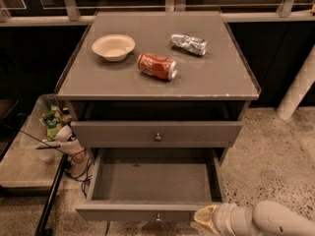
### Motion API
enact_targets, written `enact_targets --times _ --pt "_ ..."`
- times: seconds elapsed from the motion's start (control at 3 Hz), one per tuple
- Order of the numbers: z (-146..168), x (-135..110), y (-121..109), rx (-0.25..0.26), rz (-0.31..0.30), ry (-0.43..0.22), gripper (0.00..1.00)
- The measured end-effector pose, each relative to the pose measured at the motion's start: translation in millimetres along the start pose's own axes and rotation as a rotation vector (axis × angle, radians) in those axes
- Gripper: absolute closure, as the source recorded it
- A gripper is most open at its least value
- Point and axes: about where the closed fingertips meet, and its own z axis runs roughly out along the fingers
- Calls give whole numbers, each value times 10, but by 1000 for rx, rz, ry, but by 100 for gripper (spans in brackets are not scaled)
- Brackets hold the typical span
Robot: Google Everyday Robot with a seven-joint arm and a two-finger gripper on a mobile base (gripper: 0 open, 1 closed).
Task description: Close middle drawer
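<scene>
The middle drawer (152, 181) is pulled far out of the grey cabinet and is empty inside. Its flat front (123, 212) faces me at the bottom of the camera view, with a small round knob (158, 217) in the middle. My gripper (204, 215) comes in from the lower right on a pale arm (268, 220). Its cream tip is at the right end of the drawer front, touching or nearly touching it. The top drawer (156, 132) above is pushed in. The lowest drawer is hidden under the open one.
On the cabinet top (113, 77) lie a white bowl (113, 46), a red can (157, 66) on its side and a crushed silver can (189, 44). A low shelf with a bin of packets and cables (56, 132) stands at the left. A white post (298, 90) stands at the right.
</scene>
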Motion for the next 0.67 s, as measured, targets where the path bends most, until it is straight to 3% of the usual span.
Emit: enact_targets --times 0.67 --pt "408 155 28 -39 -47 64 100"
